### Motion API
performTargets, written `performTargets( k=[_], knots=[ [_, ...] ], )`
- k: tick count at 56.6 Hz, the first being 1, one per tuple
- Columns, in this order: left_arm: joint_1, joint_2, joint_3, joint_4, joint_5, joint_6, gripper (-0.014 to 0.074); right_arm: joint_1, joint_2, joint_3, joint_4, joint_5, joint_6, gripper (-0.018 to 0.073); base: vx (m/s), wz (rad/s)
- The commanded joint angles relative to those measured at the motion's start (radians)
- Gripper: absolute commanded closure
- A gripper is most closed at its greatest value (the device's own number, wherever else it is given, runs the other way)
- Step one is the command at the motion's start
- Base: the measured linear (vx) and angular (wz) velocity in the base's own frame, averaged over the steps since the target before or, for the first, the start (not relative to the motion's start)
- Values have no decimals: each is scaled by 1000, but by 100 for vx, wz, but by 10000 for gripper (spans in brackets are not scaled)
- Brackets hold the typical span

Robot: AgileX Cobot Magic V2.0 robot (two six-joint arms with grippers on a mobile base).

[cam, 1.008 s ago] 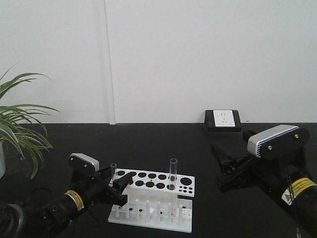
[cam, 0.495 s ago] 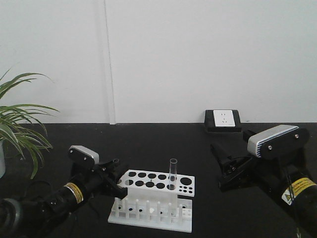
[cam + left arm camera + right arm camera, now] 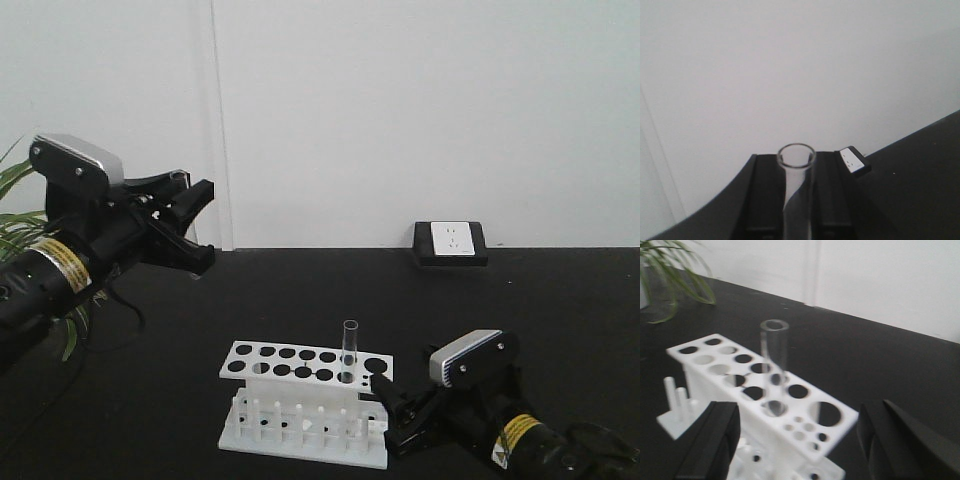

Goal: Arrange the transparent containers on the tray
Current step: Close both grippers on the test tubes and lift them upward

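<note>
**Left claw [image 3: 208, 226] clenched on one test tube [image 3: 796, 200], right claw [image 3: 388, 412] released**

On the black table [image 3: 300, 290] the white rack [image 3: 305, 405] stands at 6 o'clock. Left claw hangs high at 10 o'clock. Right claw, jaws wide apart, sits at 3 o'clock of the rack, where the second test tube [image 3: 350, 348] stands upright in a hole.

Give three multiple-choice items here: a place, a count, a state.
1. Where is the clear glass test tube that is out of the white holed plastic rack? A. on the table B. in the left pincer C. in the plant pot
2. How many tubes stand in the rack? A. one B. two C. four
3. The right pincer is: A. shut on a tube B. shut on the rack C. open
Answers: B, pincer fingers flank it; A, one upright tube, other holes empty; C, fingers wide apart.
</note>
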Motion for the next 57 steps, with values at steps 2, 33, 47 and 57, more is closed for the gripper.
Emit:
performTargets(
  k=[2, 33, 47, 57],
  knots=[
    [-5, -82, -31, -28, -23, -14, 603, 0, 12, -64, -40, -148, 57, 20, 0, 0],
    [-5, -115, -30, -27, 21, -91, 603, 0, 257, -401, -180, -152, 227, 20, 0, 0],
    [-5, -115, -30, -27, 23, -92, 603, 0, 321, -485, -179, -161, 282, 180, 0, 0],
    [-5, -115, -30, -27, 63, -92, 603, 0, 304, -485, -182, -190, 291, 544, 0, 0]
  ],
)
